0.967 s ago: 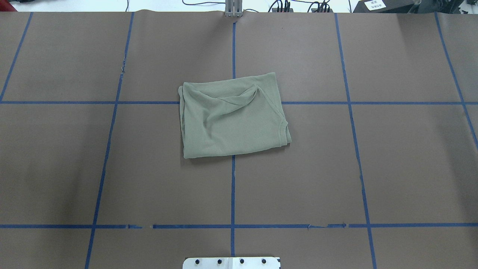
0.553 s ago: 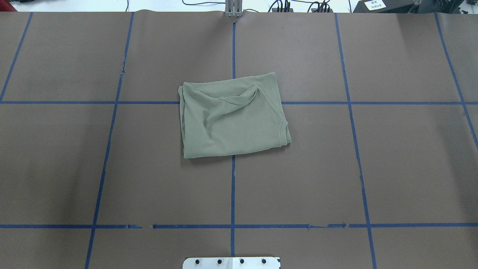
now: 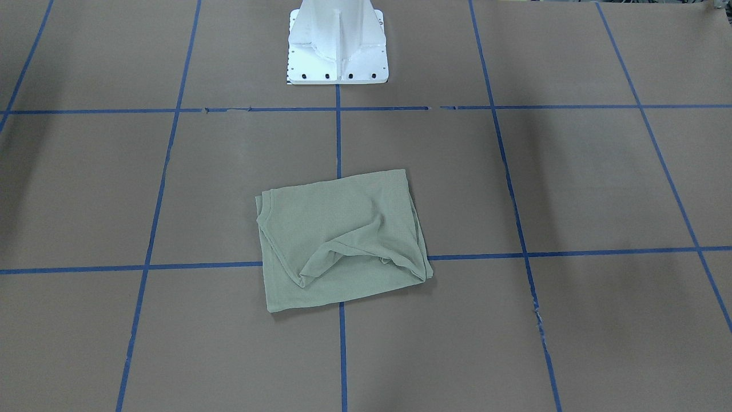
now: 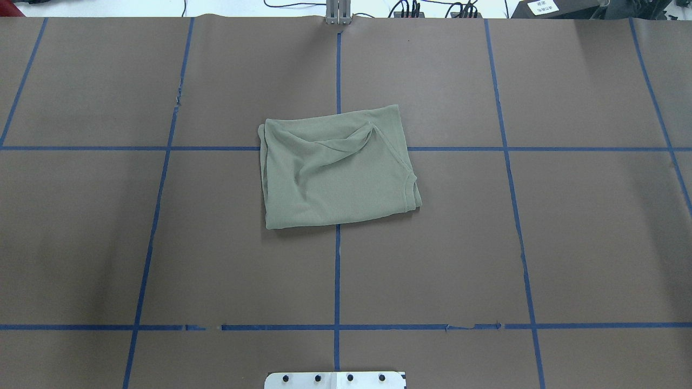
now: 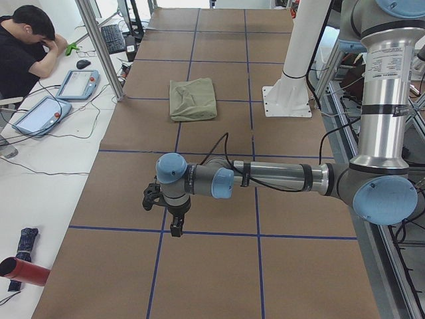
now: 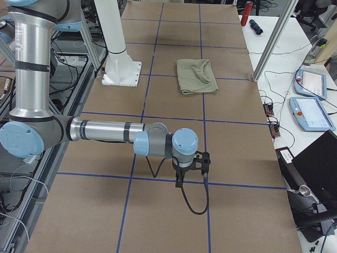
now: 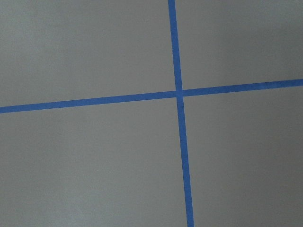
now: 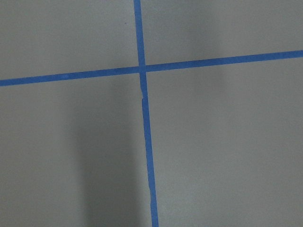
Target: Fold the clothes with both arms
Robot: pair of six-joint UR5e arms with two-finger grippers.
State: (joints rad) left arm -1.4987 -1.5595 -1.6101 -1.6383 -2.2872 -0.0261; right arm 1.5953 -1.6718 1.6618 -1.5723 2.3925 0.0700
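Overhead exterior view: one sage-green shirt (image 4: 338,170), folded to a rough rectangle. It lies flat at the middle of the brown bench (image 4: 567,243), astride a crossing of the blue tape lines (image 4: 337,281), with a loose crease across its far half.
White pedestal (image 3: 337,43): at the robot's edge of the bench, apart from the shirt.
Left arm (image 5: 279,178): stretched low over the bench's left end, well apart from the shirt. Left pincer (image 5: 175,229) points down and holds no cloth; how far open, cannot tell.
Right arm (image 6: 105,130): likewise at the right end. Right pincer (image 6: 179,180) points down and holds no cloth; opening cannot be told.
Wrist views: bench and a tape crossing.
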